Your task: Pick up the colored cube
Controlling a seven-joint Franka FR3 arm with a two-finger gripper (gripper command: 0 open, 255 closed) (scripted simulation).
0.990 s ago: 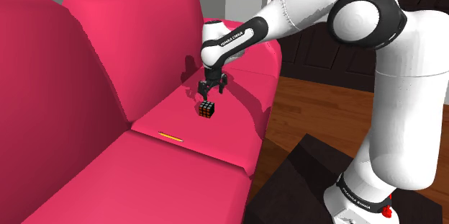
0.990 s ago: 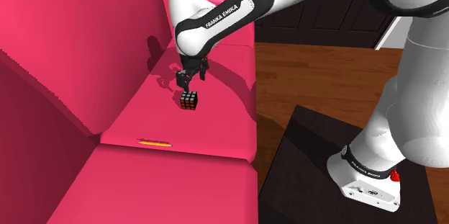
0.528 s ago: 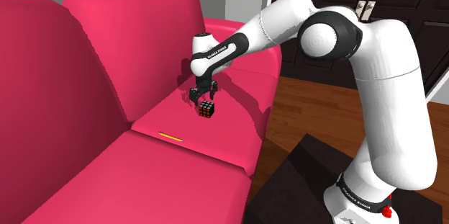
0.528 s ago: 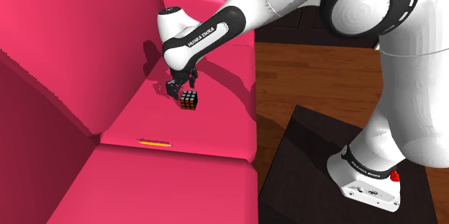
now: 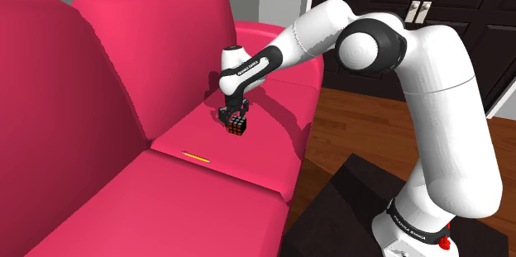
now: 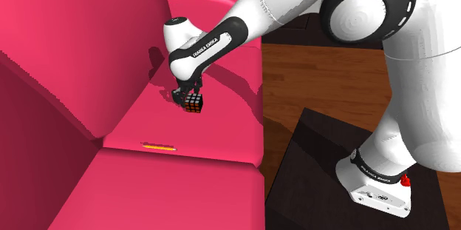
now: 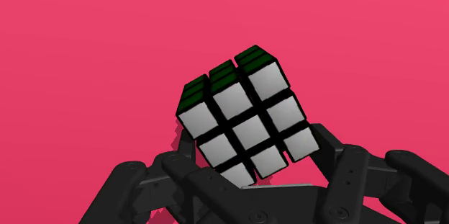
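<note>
Gripper (image 5: 235, 118) dropped since a second ago, fingers now spread either side of colored cube (image 7: 248, 118) on sofa seat (image 5: 248, 160); not clamped, closing likely next.

Sofa (image 5: 165, 206): matt, smooth, untextured; probably cloth. Floor (image 5: 355, 127): wood boards, slight sheen. Cube (image 7: 245, 118): smooth tiles on black body. Arm (image 5: 446, 107) shell: glossy white.

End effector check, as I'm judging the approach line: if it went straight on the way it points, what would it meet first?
The puzzle cube, right ahead of the end effector; past it, probably the red sofa seat.
</note>
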